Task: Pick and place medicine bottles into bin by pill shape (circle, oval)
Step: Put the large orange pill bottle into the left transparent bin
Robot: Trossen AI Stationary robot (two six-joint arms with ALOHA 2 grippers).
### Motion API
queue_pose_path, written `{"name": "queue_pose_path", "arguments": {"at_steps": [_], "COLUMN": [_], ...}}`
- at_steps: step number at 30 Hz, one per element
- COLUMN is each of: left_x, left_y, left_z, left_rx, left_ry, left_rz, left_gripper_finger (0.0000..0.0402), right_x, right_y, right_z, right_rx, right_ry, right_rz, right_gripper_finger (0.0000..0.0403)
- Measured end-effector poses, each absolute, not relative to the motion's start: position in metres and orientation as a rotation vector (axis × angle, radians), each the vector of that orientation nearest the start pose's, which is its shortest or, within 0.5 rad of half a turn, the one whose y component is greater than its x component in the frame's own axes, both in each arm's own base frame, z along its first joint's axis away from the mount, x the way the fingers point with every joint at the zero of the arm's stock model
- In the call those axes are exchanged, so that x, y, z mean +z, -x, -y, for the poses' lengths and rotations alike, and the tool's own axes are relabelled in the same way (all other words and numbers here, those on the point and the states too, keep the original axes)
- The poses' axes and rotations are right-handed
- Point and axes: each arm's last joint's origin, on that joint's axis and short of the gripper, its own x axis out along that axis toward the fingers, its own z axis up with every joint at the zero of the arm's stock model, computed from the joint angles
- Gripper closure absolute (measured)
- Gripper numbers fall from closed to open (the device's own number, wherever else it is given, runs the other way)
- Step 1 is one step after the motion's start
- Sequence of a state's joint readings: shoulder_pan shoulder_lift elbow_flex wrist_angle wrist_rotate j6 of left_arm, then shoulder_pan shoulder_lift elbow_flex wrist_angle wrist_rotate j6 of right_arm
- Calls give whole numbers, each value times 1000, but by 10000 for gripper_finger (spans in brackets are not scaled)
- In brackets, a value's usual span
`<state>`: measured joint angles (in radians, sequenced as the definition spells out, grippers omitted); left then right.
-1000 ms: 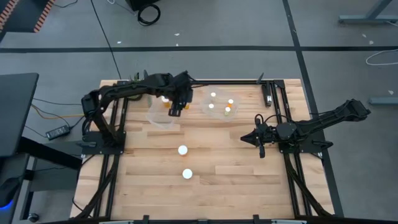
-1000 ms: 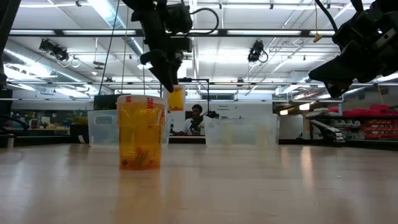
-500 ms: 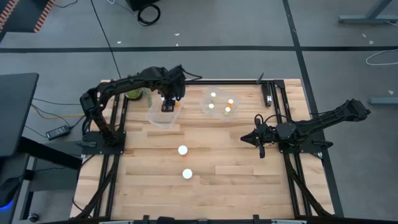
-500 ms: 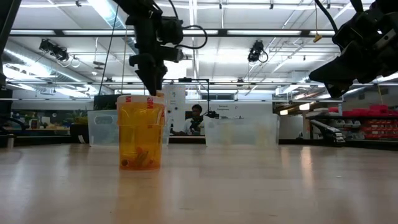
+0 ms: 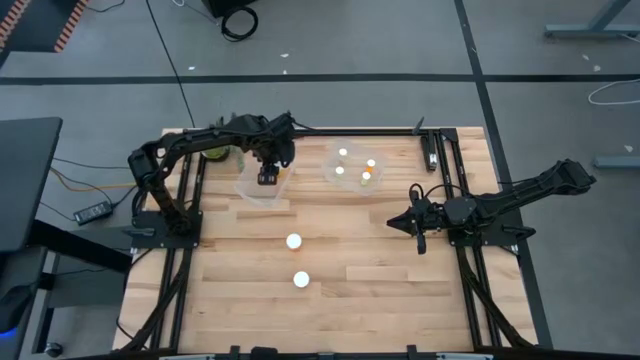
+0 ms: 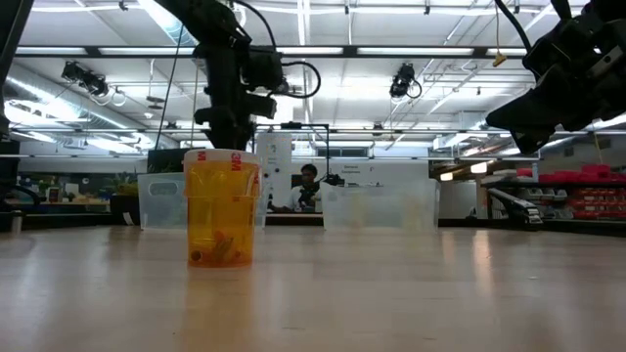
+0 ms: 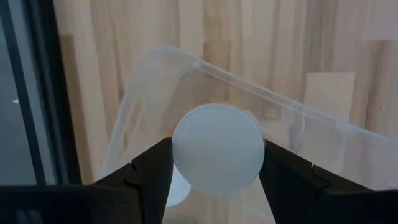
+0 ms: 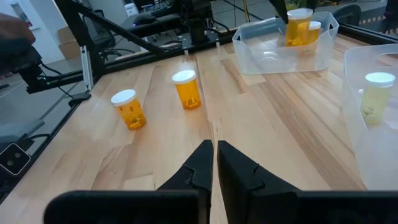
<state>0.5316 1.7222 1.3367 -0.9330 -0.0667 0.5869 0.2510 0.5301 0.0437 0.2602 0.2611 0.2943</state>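
Observation:
My left gripper is shut on a medicine bottle whose round white cap fills the gap between its fingers. It hangs in the left clear bin, where another bottle stands. The held bottle's amber body shows in the right wrist view. The right clear bin holds several bottles. Two more bottles stand on their bases on the table; the nearer one shows left of the middle in the low view. My right gripper is shut and empty at the right. My left gripper pinches the bottle at its cap, the two fingers on opposite sides of the cap's rim. The fingers come from above, pointing down. The bottle hangs upright below them inside the left bin; whether its base touches the bin floor I cannot tell.
A small green potted plant stands at the far left corner, behind the left bin. Bare wood lies between the bins and the two standing bottles, and across the near half of the table.
My left gripper has carried the bottle toward the table's left edge, from the gap between the two bins to over the left bin, and has gone down into it. The bottle has stayed upright in the hold.

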Motion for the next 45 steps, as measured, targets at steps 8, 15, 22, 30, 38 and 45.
{"name": "queue_pose_path", "arguments": {"at_steps": [8, 15, 22, 30, 38, 45], "left_x": [212, 198, 197, 198, 198, 199], "left_y": [-283, -280, -283, -284, -284, -284], "left_z": [-168, -167, -168, -169, -169, -170], "left_rx": [101, 95, 111, 116, 133, 158], "left_ry": [-189, -207, -216, -221, -205, -234], "left_rz": [-1390, -1380, -1352, -1341, -1335, -1358], "left_gripper_finger": [175, 181, 173, 176, 142, 130], "right_x": [154, 154, 154, 154, 154, 154], "right_y": [-128, -128, -128, -128, -128, -128], "right_z": [-25, -25, -25, -25, -25, -25], "right_rx": [-42, -42, -42, -42, -42, -42], "right_ry": [-236, -236, -236, -236, -236, -236], "right_rz": [-215, -215, -215, -215, -216, -216], "right_gripper_finger": [372, 372, 372, 372, 372, 372]}}
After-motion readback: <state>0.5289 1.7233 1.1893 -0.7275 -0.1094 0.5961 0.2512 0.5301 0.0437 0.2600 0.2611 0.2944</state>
